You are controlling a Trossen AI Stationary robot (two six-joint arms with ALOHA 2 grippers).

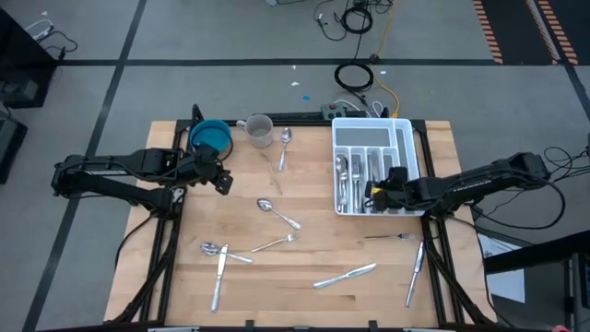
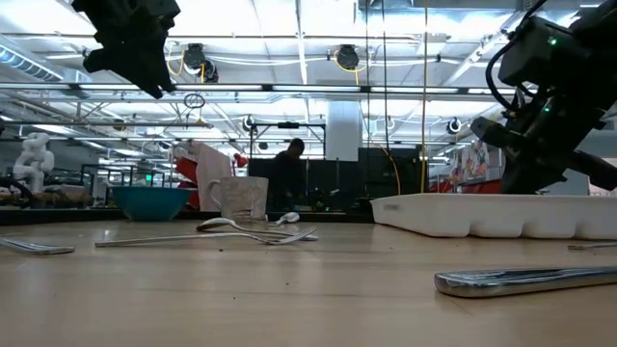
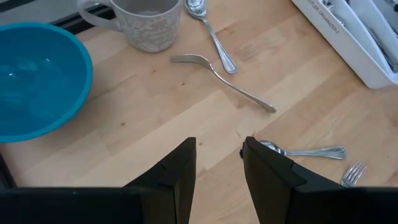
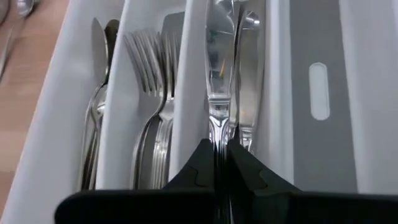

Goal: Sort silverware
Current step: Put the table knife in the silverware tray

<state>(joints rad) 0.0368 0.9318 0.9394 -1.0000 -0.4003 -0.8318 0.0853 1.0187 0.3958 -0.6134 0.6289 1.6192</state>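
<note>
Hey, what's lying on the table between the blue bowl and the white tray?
In the high view, a mug and a spoon lie between the blue bowl and the white tray.

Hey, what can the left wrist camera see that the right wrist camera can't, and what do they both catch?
Only the left wrist view shows the blue bowl, the mug, a loose fork on the bare table, and the open left tool. Only the right wrist view looks into the compartments up close: spoons, forks, and the right tool shut on a knife. Both show the white tray and a loose spoon.
</note>
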